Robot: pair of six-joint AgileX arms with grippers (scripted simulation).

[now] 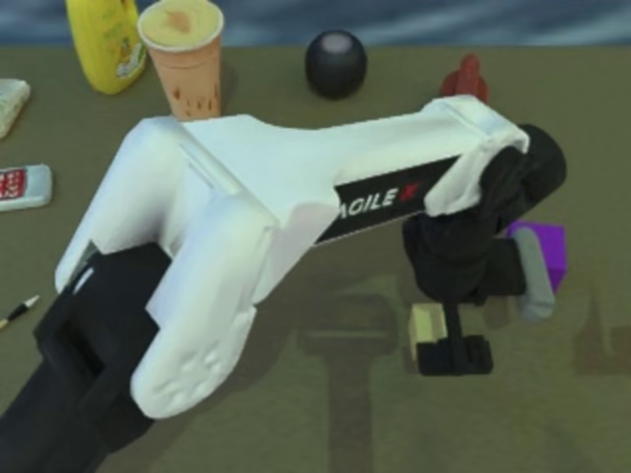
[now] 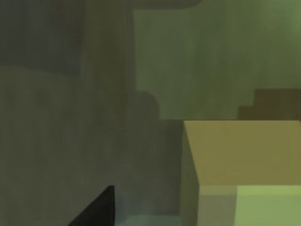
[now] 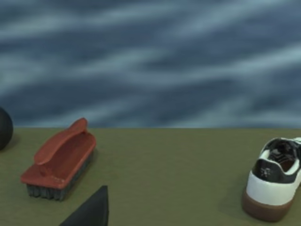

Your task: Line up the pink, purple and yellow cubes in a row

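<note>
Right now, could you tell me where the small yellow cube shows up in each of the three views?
Top view: the yellow cube sits right of centre, low in the picture, by the left gripper.
Left wrist view: the cube fills the lower right corner, close up.
Right wrist view: not in it; only a red brush, a shoe and a black ball show.
Shared landmark: the olive tabletop.

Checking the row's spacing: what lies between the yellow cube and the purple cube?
In the top view, the left gripper and its dark wrist stand over the stretch between the yellow cube and purple cube; no other object shows there.
</note>
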